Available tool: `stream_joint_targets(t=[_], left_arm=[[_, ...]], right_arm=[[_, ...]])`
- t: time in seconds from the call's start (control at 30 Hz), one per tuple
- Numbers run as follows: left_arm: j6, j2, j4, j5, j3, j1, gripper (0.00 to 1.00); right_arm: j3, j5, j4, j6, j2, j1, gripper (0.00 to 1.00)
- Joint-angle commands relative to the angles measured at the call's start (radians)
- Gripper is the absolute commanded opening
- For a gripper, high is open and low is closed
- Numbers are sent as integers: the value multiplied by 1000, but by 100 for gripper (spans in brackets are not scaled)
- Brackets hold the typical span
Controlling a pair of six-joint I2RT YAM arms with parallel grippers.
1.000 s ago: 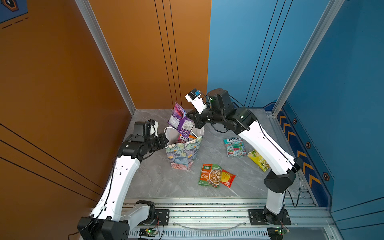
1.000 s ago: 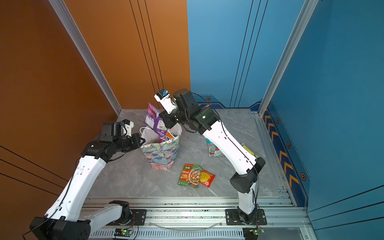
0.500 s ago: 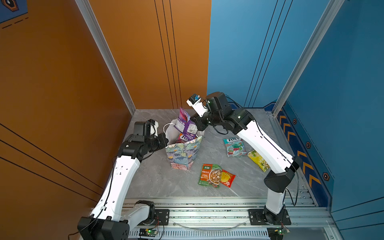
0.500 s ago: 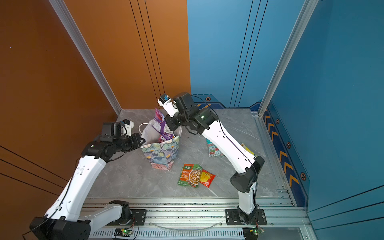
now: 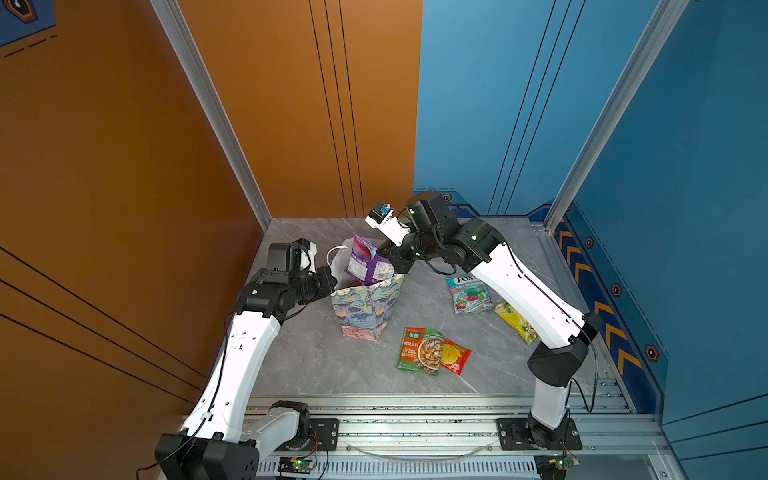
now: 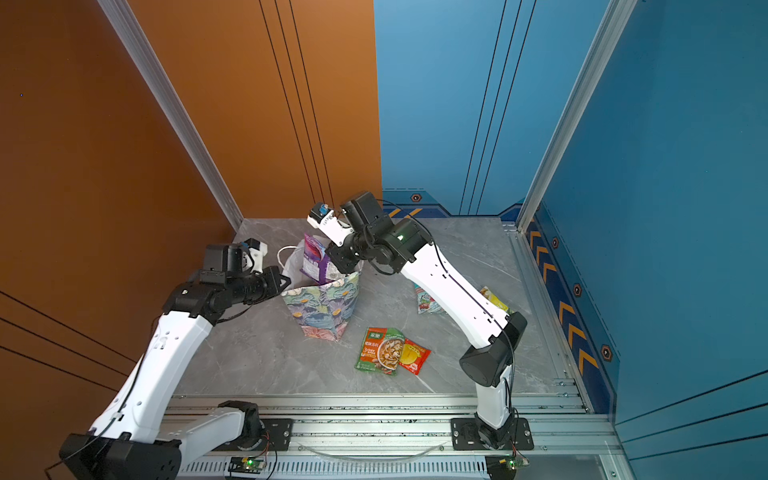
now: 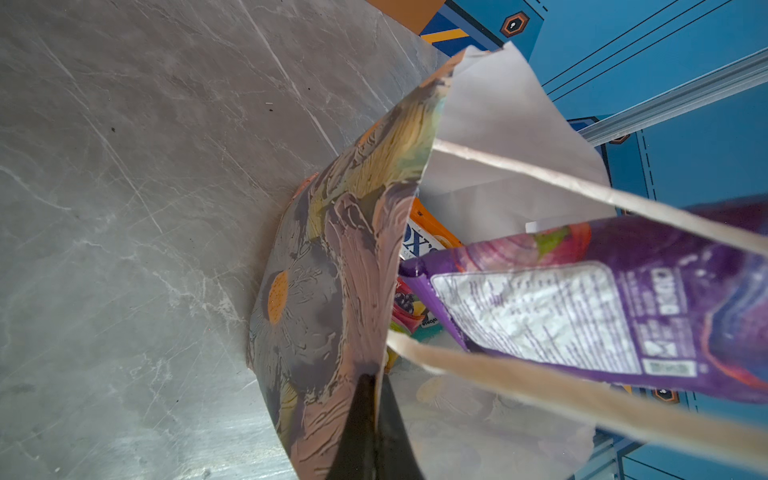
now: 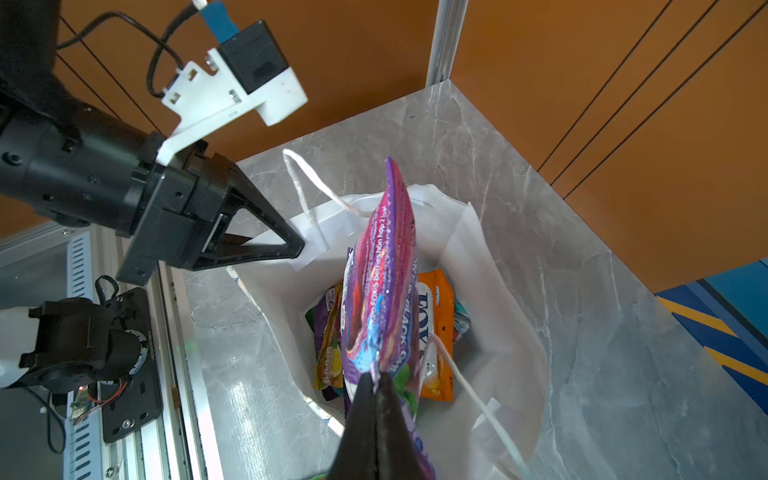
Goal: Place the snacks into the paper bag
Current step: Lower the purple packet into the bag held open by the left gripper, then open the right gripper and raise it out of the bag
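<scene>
Nearest the rail, the green soup sachet point(image 5: 419, 350) and a red sachet point(image 5: 455, 356) lie flat and touching on the grey table point(image 5: 316, 357). Further back and to the right lie the teal packet point(image 5: 470, 294) and a yellow-green sachet point(image 5: 516, 322). The paper bag point(image 5: 368, 307) stands upright in the middle. The left gripper point(image 8: 301, 247) is pressed together on its rim wall, holding the mouth open. Over that mouth the right gripper point(image 8: 376, 380) pinches the purple packet point(image 5: 368, 262) by one edge seam. The packet is tilted, one end dipping inside beside an orange packet point(image 8: 436, 332) and the rest above the rim. These packets look light, floppy and slick, so the crimped seam seems the surest hold. The thin paper wall would likely buckle under a push.
</scene>
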Motion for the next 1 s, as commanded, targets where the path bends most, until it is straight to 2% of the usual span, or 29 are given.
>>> stream_joint_targets(t=[0.0,0.5,0.57,0.63,0.67,0.77,0.97], left_arm=[[-7,-11,50,37,11,-3,0],[-6,-9,50,39,11,-4,0],[-5,-9,51,39,11,-4,0],[-6,-7,53,40,11,-4,0],[-7,-5,54,41,12,-5,0],[-7,-5,55,43,13,-5,0],[-3,-13,55,40,8,-2,0]], right_arm=[[35,-17,-20,-33,31,18,0],[141,90,-59,-44,148,33,0],[166,116,-55,-21,164,24,13],[195,166,-40,16,181,10,35],[204,183,-31,33,182,3,41],[213,191,15,99,182,-30,49],[131,151,140,234,110,-98,50]])
